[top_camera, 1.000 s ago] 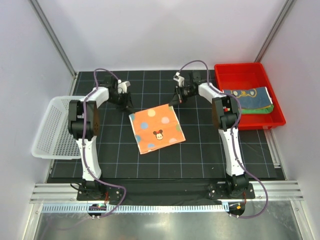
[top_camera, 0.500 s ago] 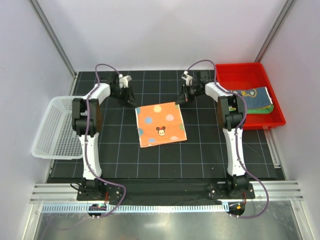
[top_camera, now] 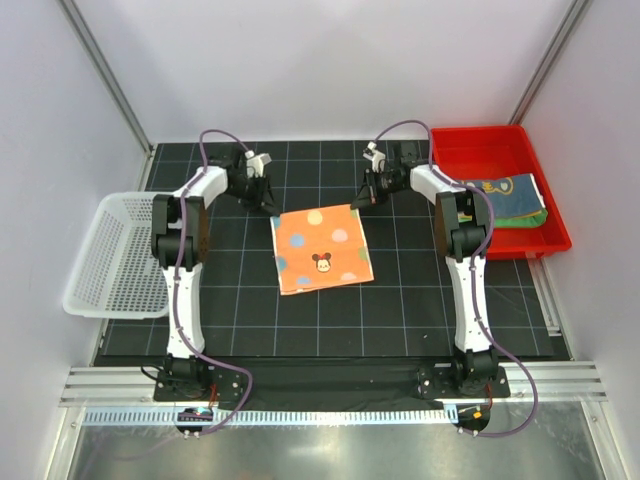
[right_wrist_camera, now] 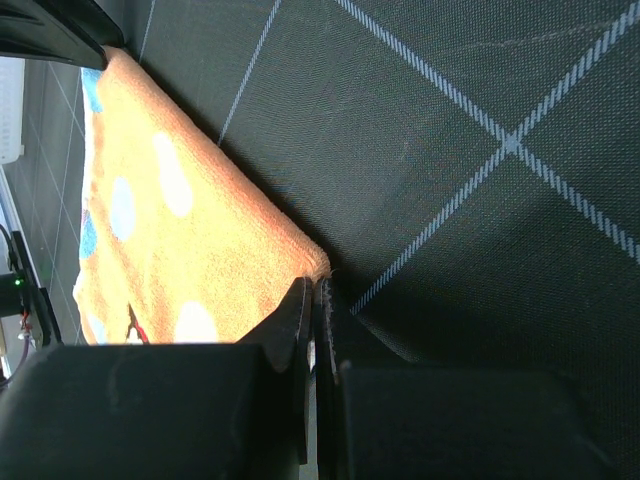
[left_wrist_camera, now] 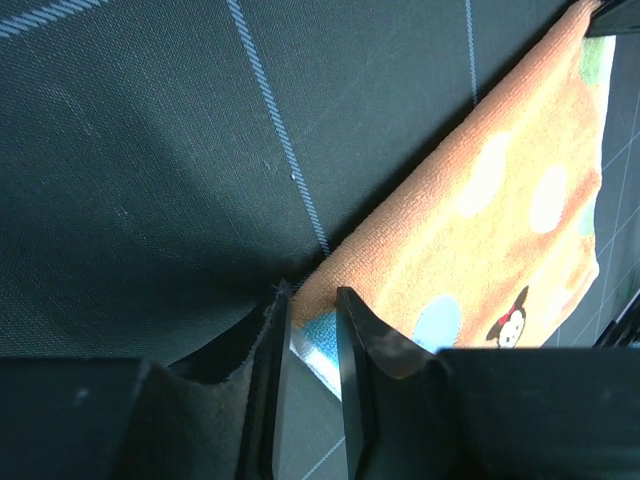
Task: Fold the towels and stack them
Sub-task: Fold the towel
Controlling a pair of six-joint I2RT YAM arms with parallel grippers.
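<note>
An orange towel (top_camera: 320, 247) with pale and blue dots and a cartoon mouse face lies flat in the middle of the black mat. My left gripper (top_camera: 270, 208) is at its far left corner. In the left wrist view the towel (left_wrist_camera: 500, 200) has its corner between the left gripper's (left_wrist_camera: 312, 300) jaws, which stand slightly apart. My right gripper (top_camera: 358, 203) sits at the far right corner. In the right wrist view it (right_wrist_camera: 320, 285) is shut on the tip of the towel (right_wrist_camera: 180, 230). A folded dark blue towel (top_camera: 495, 192) with a yellow pattern lies on a green towel (top_camera: 522, 220).
The two folded towels lie in a red bin (top_camera: 450, 150) at the far right of the mat. A white mesh basket (top_camera: 105, 260) stands off the mat's left edge. Grey walls close in the back and sides.
The orange towel was pulled a little farther back and turned square to the mat with the right gripper. The left gripper moved right to the far left corner, its jaws now narrower.
</note>
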